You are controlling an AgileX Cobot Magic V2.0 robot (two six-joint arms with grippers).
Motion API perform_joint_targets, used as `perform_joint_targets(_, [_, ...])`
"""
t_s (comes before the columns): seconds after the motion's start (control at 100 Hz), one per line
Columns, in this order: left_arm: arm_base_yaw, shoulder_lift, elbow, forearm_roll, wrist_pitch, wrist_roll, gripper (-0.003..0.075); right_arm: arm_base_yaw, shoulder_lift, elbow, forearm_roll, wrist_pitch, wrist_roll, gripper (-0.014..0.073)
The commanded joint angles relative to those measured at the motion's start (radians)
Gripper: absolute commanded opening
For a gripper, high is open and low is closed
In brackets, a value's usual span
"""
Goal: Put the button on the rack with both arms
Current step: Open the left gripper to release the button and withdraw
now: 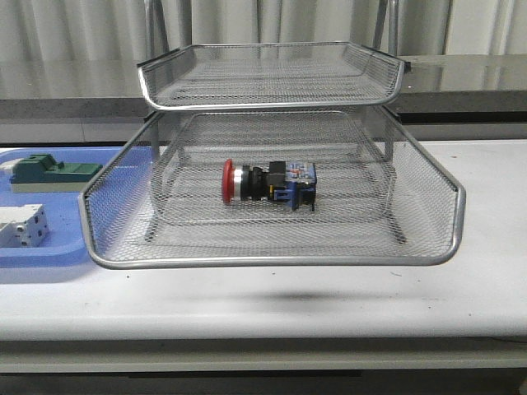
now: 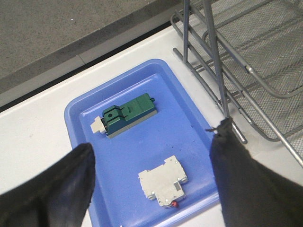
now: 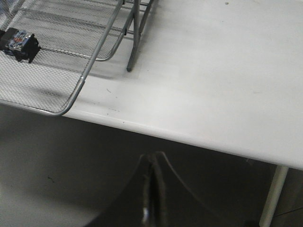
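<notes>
The button, with red cap, black body and blue rear block, lies on its side in the lower tray of the silver wire rack. Its blue end also shows in the right wrist view, inside the rack's mesh tray. No arm shows in the front view. My left gripper is open and empty, held above the blue tray, with the rack's legs beside it. My right gripper is shut and empty, held above and off the table's front edge, apart from the rack.
A flat blue tray sits left of the rack and holds a green block part and a white boxy part; both show in the left wrist view, green and white. A white table extends right of the rack.
</notes>
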Motion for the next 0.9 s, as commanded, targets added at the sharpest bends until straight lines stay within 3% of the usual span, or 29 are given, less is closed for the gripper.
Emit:
perform_joint_targets(0.0, [0.0,-0.086,0.081,-0.062,-0.147,-0.005,0.0493,0.001,0.01,-0.034,0.003,-0.063,-0.001,-0.0069])
perform_joint_targets(0.3, [-0.12,-0.34,0.45,-0.153,-0.486,-0.005,0.0493,0.001,0.01,-0.034,0.003,-0.063,-0.001,-0.0069])
perform_joint_targets(0.89, [-0.135,-0.829,0.864,-0.256,-0.693,-0.009,0.0493,0.001,0.01,-0.034,0.003,-0.063,-0.001,-0.0069])
